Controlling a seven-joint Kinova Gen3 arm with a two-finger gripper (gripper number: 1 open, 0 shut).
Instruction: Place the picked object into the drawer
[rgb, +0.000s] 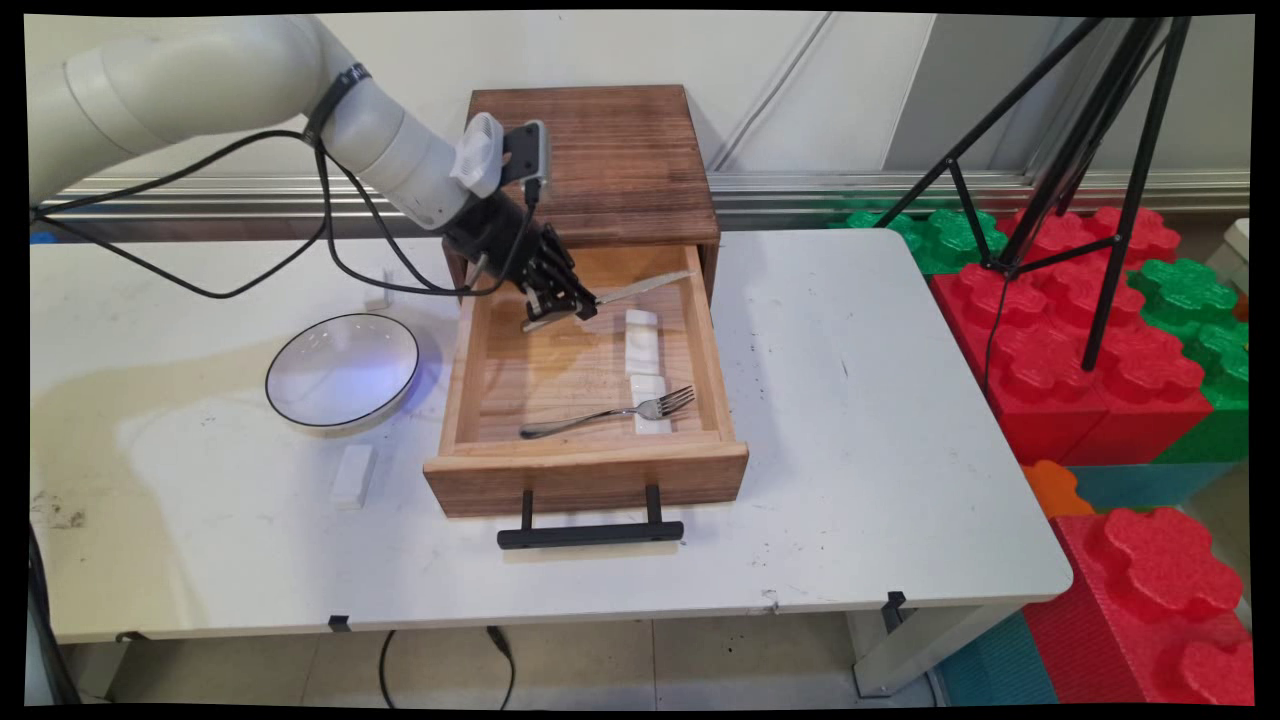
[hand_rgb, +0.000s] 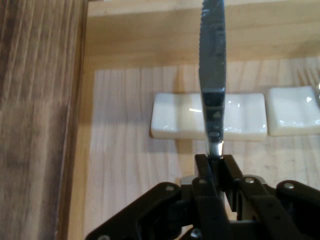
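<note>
End effector (hand_rgb: 214, 162) grips knife (hand_rgb: 212, 75), handle hidden.

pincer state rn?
Pincer: shut on knife, held above the open drawer, over a white rest.

The end effector (rgb: 570, 300) is black, the knife (rgb: 640, 288) silver. The drawer (rgb: 585, 470) is pale wood inside, its cabinet (rgb: 610, 160) dark striped brown, its handle (rgb: 590, 533) black. Both rests (rgb: 641, 335) are white. The fork (rgb: 610, 411) is silver. The bowl (rgb: 342, 370) is white, black-rimmed. The worktop (rgb: 880, 420) is white.
</note>
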